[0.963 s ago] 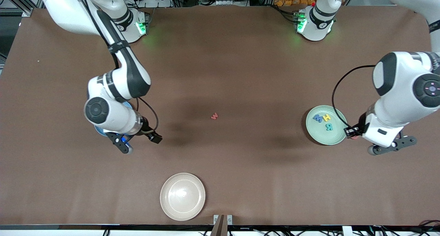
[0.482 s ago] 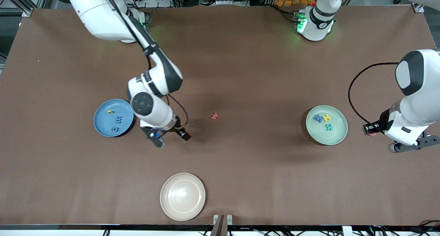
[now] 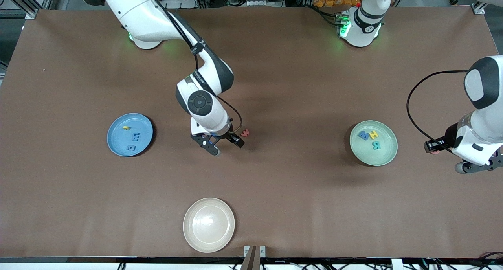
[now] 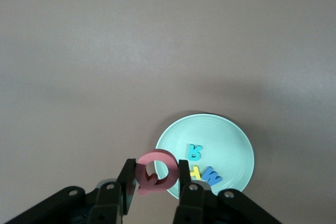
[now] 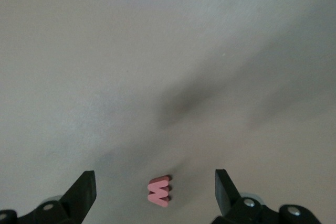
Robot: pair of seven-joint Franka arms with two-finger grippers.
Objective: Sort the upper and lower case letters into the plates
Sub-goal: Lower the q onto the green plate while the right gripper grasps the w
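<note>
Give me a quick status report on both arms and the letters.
Right gripper open over the red w on bare table. Left gripper shut on a red Q beside the mint plate. Three letters each in the blue and mint plates. Nothing in the way.

Glossy white arm shells with black joint bands and round dark grey end caps. Green status lights at both bases. Black cable looped along each forearm to the wrist. Black claws: right claw (image 3: pixel 214 144), left claw (image 3: pixel 467 167). Silver screws on black finger mounts in both wrist views.
</note>
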